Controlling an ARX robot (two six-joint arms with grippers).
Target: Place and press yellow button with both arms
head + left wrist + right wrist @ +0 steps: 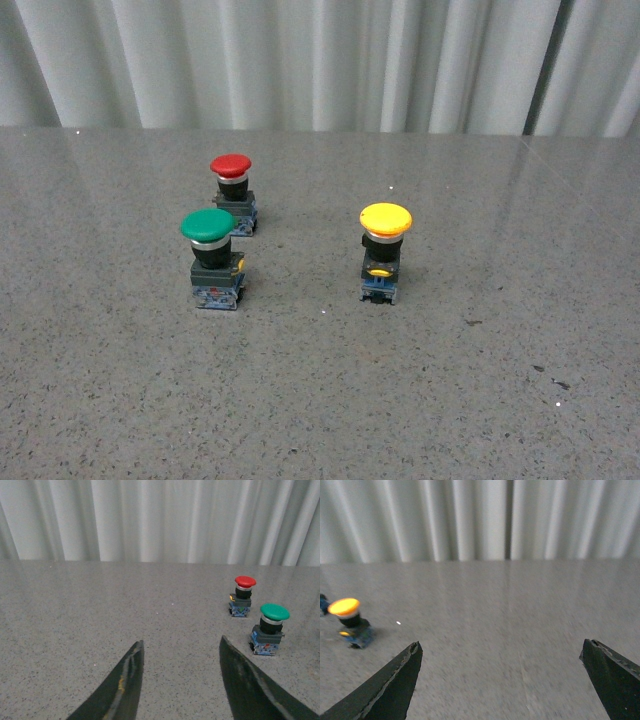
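Curtain fabric [300,60], white and pleated, hangs behind a grey speckled stone tabletop [480,400]. The dark two-fingered right gripper [501,644] hovers with its fingers spread very wide and nothing between them. The left gripper [181,640] is parted less widely and also holds nothing. The yellow mushroom-capped pushbutton [349,622] stands upright on the tabletop ahead of the right gripper, outside its finger span and well apart. Ahead of the left gripper, off to one side, stand a green-capped pushbutton [270,630] and, farther off, a red-capped pushbutton [243,596]. Print on their bases is too small to read.
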